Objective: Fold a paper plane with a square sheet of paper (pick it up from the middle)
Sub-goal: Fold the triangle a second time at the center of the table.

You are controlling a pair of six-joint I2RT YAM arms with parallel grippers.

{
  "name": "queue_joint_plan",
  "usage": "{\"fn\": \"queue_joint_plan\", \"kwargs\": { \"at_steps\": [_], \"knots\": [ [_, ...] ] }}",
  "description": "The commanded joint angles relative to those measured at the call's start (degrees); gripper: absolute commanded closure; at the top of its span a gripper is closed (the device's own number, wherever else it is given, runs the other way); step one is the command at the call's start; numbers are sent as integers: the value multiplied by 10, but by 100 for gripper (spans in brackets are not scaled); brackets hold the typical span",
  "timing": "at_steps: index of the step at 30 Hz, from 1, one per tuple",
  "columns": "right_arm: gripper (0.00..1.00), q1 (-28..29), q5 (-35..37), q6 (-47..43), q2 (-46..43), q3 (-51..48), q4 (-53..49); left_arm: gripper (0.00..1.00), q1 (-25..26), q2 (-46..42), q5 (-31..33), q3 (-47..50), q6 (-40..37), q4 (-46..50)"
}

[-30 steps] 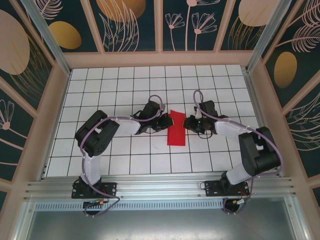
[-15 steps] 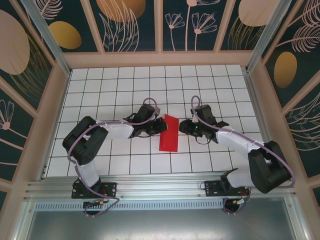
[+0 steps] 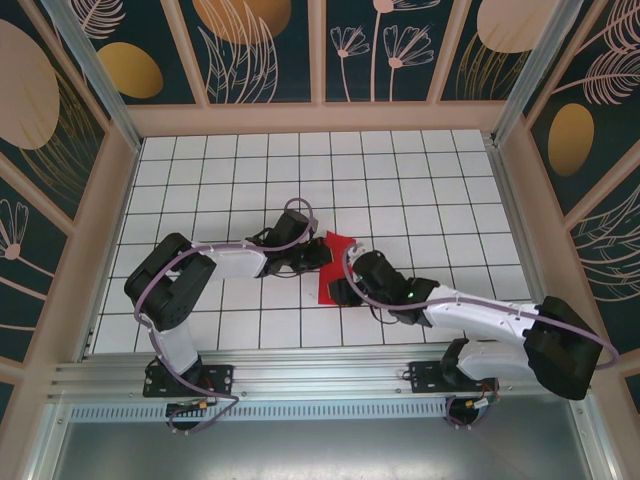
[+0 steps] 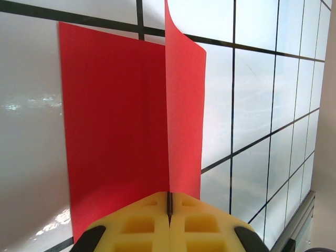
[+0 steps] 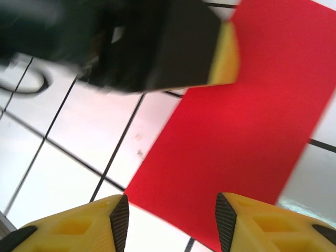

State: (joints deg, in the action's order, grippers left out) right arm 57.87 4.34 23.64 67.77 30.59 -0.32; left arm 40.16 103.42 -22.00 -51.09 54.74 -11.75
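The square sheet of paper (image 3: 336, 262) is bright red and folded into a narrow strip on the white tiled table. My left gripper (image 3: 322, 256) is shut on its left long side. In the left wrist view one layer (image 4: 115, 115) lies flat, while a second layer (image 4: 184, 105) stands upright from between the closed yellow jaws (image 4: 169, 207). My right gripper (image 3: 345, 291) hovers over the strip's near end with its jaws open. The paper's near corner (image 5: 247, 115) lies between and beyond its fingers (image 5: 172, 220). The left gripper's yellow pad (image 5: 223, 55) shows blurred at the top of that view.
The white tiled table (image 3: 440, 190) is bounded by wooden walls (image 3: 320, 118) on three sides and an aluminium rail (image 3: 320, 375) at the near edge. The right arm's forearm (image 3: 470, 315) lies low across the near right tiles.
My right arm has swung from the paper's right side round to its near end, and its jaws have opened wider. The left gripper has kept its hold as the strip tilted slightly.
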Motion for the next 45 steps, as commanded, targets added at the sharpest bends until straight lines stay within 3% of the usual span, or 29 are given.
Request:
{"fn": "queue_joint_plan", "kwargs": {
  "at_steps": [1, 9, 16, 33, 35, 37, 41, 45],
  "knots": [
    [48, 54, 98, -70, 17, -14, 63, 100, -3, -12, 3, -1, 6, 3],
    [43, 107, 176, -100, 110, 25, 56, 100, -3, -10, 0, -3, 6, 3],
    [44, 119, 234, -101, 146, 49, 38, 100, -3, -6, -3, -7, 4, 4],
    [99, 106, 216, -75, 139, 61, 2, 100, -3, -3, -1, -26, -7, 26],
    [100, 100, 205, -69, 134, 59, 2, 100, -3, -5, 3, -28, -8, 31],
    [100, 92, 192, -65, 125, 56, 4, 92, -3, -8, 8, -29, -13, 38],
    [100, 65, 123, -59, 96, 41, 28, 64, -3, -26, 45, -33, -21, 67],
    [100, 23, 17, -42, 70, 22, 63, 50, -3, -72, 101, -23, -23, 89]
  ]
}}
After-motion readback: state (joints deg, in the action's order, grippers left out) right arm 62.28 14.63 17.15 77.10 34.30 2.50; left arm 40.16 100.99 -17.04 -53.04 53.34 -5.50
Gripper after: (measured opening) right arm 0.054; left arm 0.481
